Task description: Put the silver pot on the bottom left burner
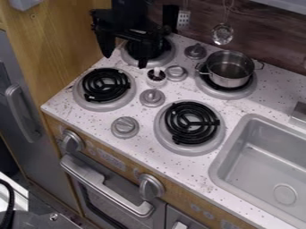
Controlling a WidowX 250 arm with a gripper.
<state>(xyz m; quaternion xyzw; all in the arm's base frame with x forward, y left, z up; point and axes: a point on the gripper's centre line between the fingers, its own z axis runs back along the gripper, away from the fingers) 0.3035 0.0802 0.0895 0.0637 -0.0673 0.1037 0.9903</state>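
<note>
Fingers spread apart, gripping nothing; silver metal pot (226, 71) on rear right burner (246, 91).
Off-centre rim contact by the black two-finger gripper (125, 61) could tip the pot; low carriage toward the black-coiled front left burner (106, 85) could strike the grey round knob (152, 97). Speckled white counter (197, 172) adjoins grey sink (218, 172), brown wood-grained wall (272, 42).

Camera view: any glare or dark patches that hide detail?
Camera view: small glints on the silver pot and round hanging utensil; the black pincer partly merges with the dark burner behind it; the countertop shows no strong glare.
</note>
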